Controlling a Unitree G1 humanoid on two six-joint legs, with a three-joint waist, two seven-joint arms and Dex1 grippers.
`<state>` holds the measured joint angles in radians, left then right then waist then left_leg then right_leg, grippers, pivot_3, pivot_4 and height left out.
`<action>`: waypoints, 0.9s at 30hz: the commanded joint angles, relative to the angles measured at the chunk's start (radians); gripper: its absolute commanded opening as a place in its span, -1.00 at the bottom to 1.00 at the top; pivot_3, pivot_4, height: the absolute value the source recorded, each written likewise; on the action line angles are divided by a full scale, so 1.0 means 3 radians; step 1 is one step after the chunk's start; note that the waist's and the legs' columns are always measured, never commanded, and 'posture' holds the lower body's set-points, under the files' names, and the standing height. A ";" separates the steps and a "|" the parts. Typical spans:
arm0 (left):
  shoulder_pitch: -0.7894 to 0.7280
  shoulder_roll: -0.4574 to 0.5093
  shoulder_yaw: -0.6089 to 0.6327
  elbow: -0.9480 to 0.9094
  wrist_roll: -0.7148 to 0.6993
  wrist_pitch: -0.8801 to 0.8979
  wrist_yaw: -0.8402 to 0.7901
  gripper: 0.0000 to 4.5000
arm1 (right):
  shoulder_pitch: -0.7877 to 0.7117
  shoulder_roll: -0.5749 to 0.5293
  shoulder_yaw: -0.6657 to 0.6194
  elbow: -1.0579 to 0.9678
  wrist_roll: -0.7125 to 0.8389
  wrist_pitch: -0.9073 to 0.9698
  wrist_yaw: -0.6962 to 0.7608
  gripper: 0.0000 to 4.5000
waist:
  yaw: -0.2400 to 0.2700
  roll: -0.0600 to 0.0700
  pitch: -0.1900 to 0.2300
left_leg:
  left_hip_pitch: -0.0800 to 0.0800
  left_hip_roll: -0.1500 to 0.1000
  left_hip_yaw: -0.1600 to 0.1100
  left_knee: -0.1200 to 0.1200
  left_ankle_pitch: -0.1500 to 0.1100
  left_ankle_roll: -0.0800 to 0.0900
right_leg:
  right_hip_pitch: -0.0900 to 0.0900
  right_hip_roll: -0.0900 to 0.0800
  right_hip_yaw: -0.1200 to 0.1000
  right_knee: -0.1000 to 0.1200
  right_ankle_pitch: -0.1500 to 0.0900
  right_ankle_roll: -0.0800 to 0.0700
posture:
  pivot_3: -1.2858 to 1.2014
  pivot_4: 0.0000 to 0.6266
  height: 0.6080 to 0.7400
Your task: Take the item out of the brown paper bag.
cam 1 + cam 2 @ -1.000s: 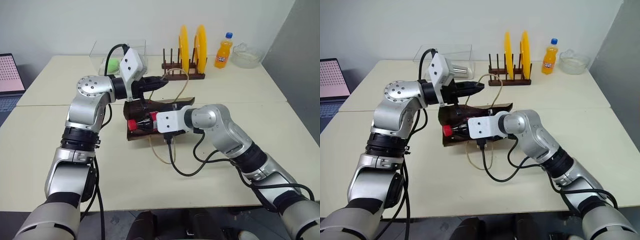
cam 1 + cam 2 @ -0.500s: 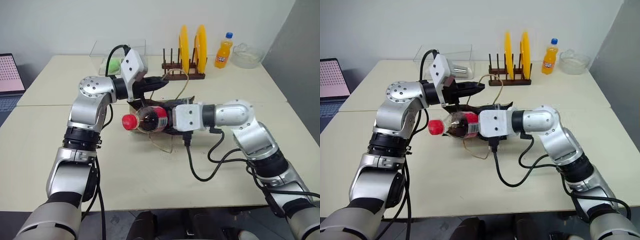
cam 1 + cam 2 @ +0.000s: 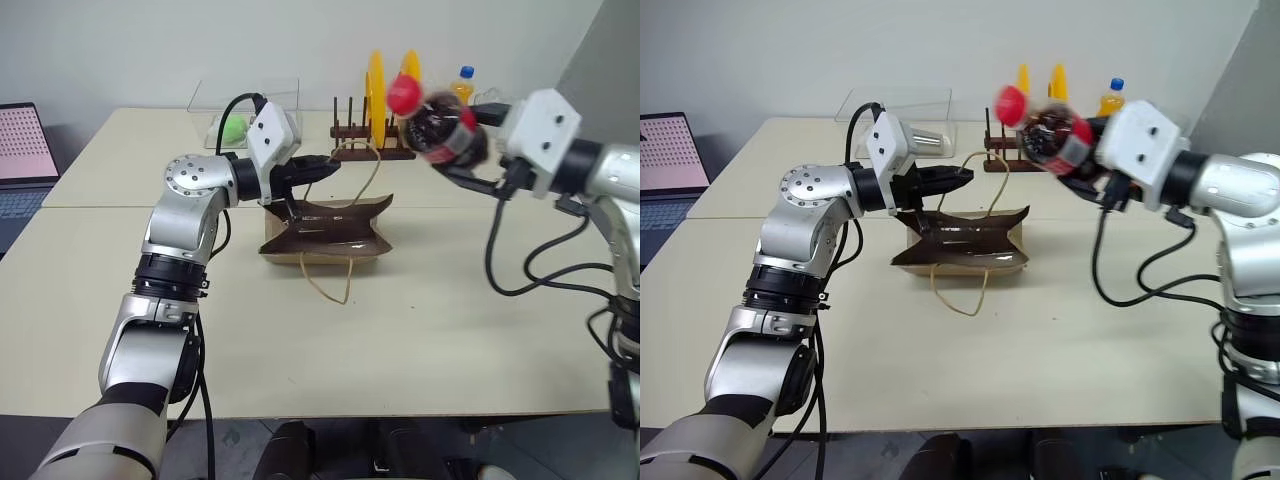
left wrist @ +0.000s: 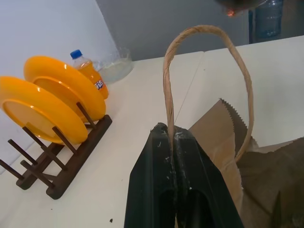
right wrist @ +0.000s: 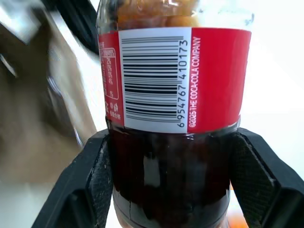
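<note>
Right gripper has the cola bottle clamped between both fingers at its lower body, held up in the air well clear of the brown paper bag, red cap pointing left. Left gripper is pinched tight on the bag's cord handle, holding it raised; bag sits open on the table.

A lab-like test room is showing here: 2 plain cream tables are standing against a bare pale wall, with a laptop sitting far left.
</note>
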<state>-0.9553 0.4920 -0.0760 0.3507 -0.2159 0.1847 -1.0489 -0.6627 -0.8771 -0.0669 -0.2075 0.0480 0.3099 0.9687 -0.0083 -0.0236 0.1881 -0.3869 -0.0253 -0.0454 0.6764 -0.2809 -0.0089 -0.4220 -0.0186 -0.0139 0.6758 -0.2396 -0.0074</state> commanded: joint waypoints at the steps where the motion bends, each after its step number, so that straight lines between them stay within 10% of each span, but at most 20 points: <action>1: -0.0066 0.0008 0.0035 -0.0079 0.0005 -0.0054 0.0027 -1.00 | 0.0265 -0.0279 0.0113 0.0286 -0.0386 -0.0374 -0.0070 0.32 | -0.0001 0.0000 0.0000 | 0.0000 0.0000 0.0002 0.0000 0.0000 0.0000 | 0.0000 0.0000 0.0001 0.0000 0.0000 0.0000 | 0.03 -0.52 1.00; 15: -0.0007 0.0025 0.0048 -0.0191 -0.0005 -0.0041 0.0043 -1.00 | 0.0204 -0.0229 0.1020 0.2065 -0.1187 -0.1220 -0.0119 0.32 | -0.0057 -0.0001 0.0001 | 0.0013 0.0002 0.0019 0.0003 0.0001 -0.0001 | 0.0006 0.0000 0.0012 0.0007 -0.0006 0.0011 | 0.03 -0.52 1.00; 20: 0.0014 0.0035 0.0049 -0.0220 -0.0007 -0.0030 0.0052 -1.00 | 0.0199 -0.0212 0.0990 0.2079 -0.1155 -0.1188 -0.0102 0.98 | -0.0053 -0.0001 0.0001 | 0.0014 0.0002 0.0019 0.0006 0.0001 -0.0001 | 0.0008 0.0000 0.0013 0.0005 -0.0006 0.0012 | 0.03 -0.52 1.00; 27: -0.0021 0.0014 0.0031 -0.0158 0.0005 -0.0063 0.0047 -1.00 | 0.0395 -0.0520 0.0633 0.1441 -0.0828 -0.0991 0.0218 0.98 | -0.0043 0.0000 0.0002 | 0.0010 0.0002 0.0016 0.0004 0.0001 -0.0001 | 0.0006 0.0000 0.0010 0.0007 -0.0004 0.0008 | 0.03 -0.52 1.00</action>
<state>-0.9445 0.4944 -0.0758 0.3247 -0.2145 0.1840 -1.0370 -0.5457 -0.9872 0.2018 0.3089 -0.2505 -0.0129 0.9980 -0.0213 -0.0236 0.1886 -0.3840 -0.0246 -0.0406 0.6776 -0.2807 -0.0092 -0.4203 -0.0185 -0.0112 0.6777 -0.2409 -0.0048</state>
